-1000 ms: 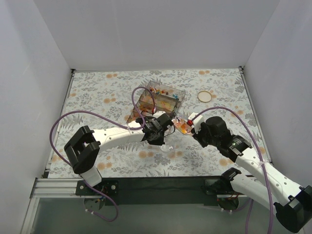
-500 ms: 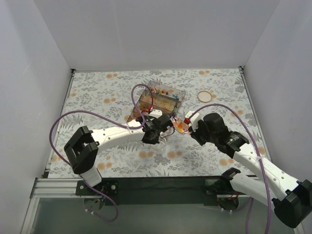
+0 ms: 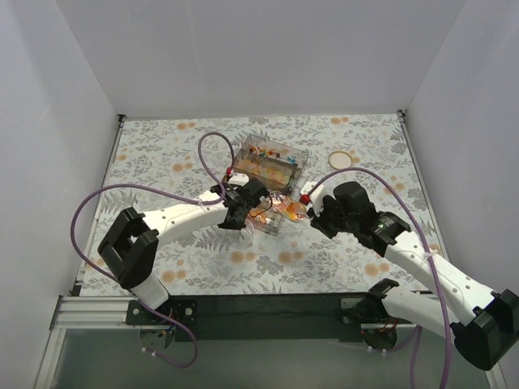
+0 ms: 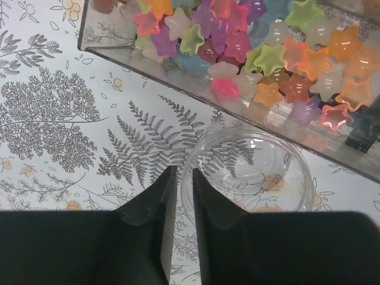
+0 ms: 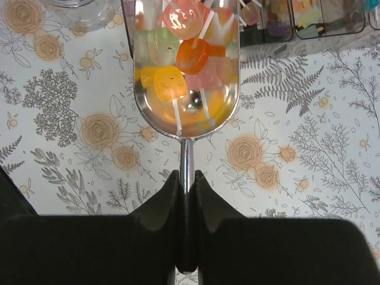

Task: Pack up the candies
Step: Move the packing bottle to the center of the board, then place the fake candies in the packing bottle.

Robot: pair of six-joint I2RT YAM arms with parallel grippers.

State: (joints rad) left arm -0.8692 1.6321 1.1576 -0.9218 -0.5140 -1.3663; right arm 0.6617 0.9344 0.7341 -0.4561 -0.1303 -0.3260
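Observation:
My left gripper (image 4: 181, 178) is shut on the rim of a clear, empty plastic cup (image 4: 246, 172), one finger inside and one outside. In the top view the left gripper (image 3: 246, 204) holds the cup (image 3: 269, 220) just in front of a clear compartment box (image 3: 272, 162). Star-shaped candies (image 4: 237, 41) fill the box. My right gripper (image 5: 186, 177) is shut on the handle of a metal scoop (image 5: 186, 89) loaded with orange, yellow, pink and green candies (image 5: 178, 59). In the top view the scoop (image 3: 290, 212) hovers right beside the cup, and my right gripper (image 3: 310, 209) is to the right of it.
A round lid (image 3: 340, 160) lies at the back right of the flower-patterned cloth (image 3: 162, 162). The box's dark-edged compartments (image 5: 297, 18) sit just beyond the scoop. White walls enclose the table on three sides.
My left gripper has carried the cup away from me and to the left, up against the box. My right gripper has followed with the loaded scoop, a little farther and to the left.

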